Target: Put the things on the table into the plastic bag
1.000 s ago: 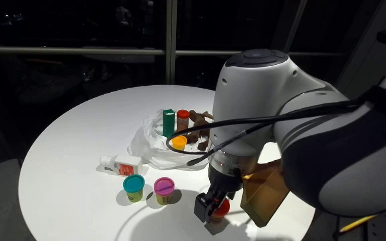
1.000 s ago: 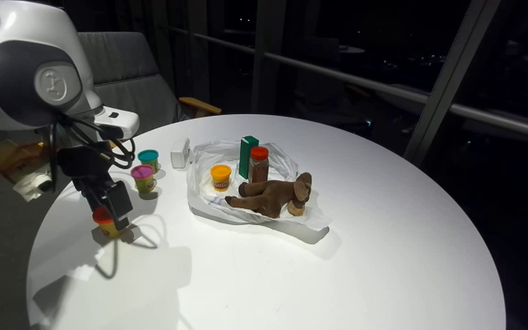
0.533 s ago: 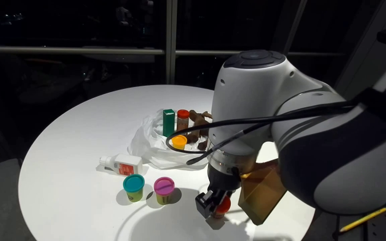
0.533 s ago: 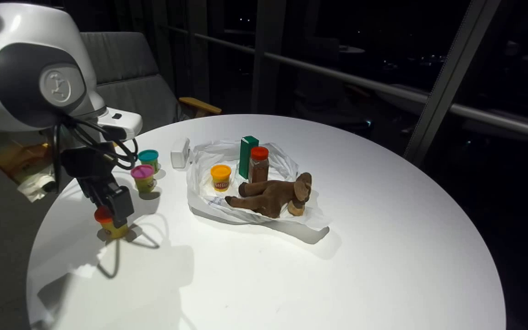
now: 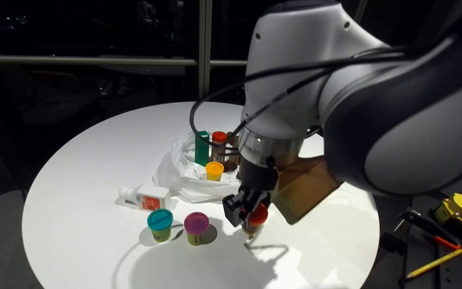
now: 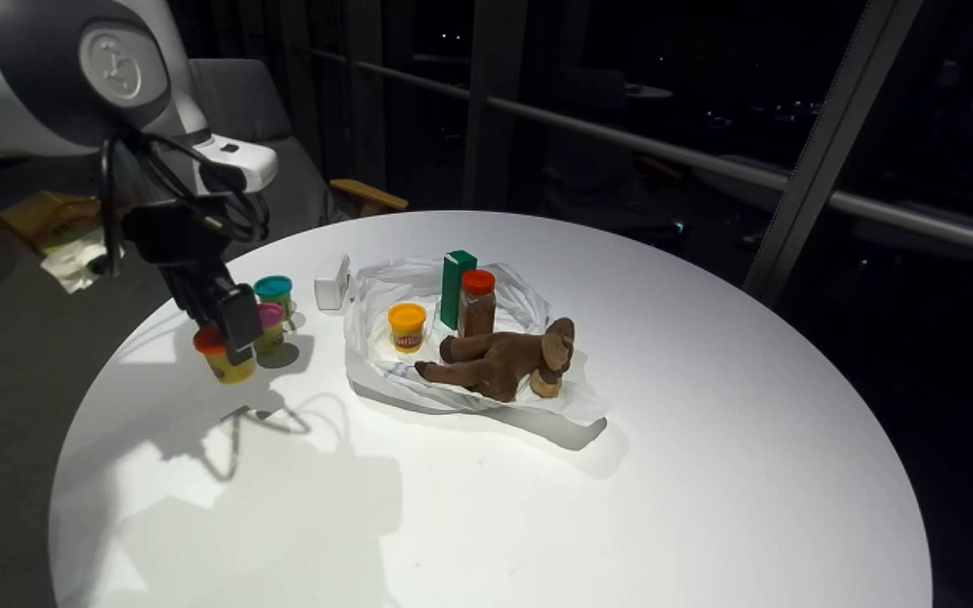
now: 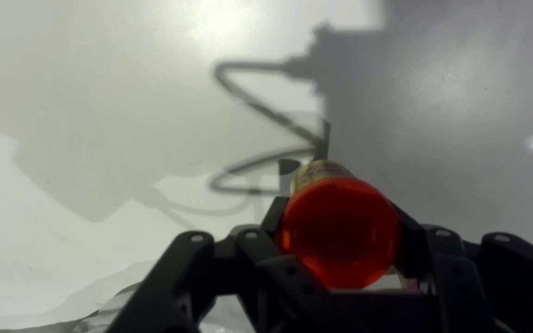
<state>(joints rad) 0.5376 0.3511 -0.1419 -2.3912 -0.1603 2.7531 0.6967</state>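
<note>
My gripper (image 7: 339, 231) is shut on the red-lidded tub (image 7: 336, 259), with a finger on each side. In both exterior views the tub (image 5: 258, 214) (image 6: 231, 369) hangs tilted above the table. The white plastic bag (image 5: 173, 176) (image 6: 377, 390) lies spread open mid-table. It holds a green box (image 6: 458, 290), a red-capped jar (image 6: 477, 312), an orange-lidded tub (image 6: 407, 328) and a brown plush toy (image 6: 499, 365). On the table outside the bag stand a teal-lidded tub (image 5: 160, 225) and a pink-lidded tub (image 5: 196, 228). A white bottle (image 5: 147, 196) lies beside them.
The round white table (image 6: 664, 473) has its edge near the arm. The arm's black cable (image 5: 215, 96) loops in front of the bag in an exterior view. A grey chair (image 6: 237, 97) and window frames stand behind the table.
My gripper has risen with the red-lidded tub in it, lifting it off the table and shifting it slightly toward the pink-lidded tub. The other things have not moved.
</note>
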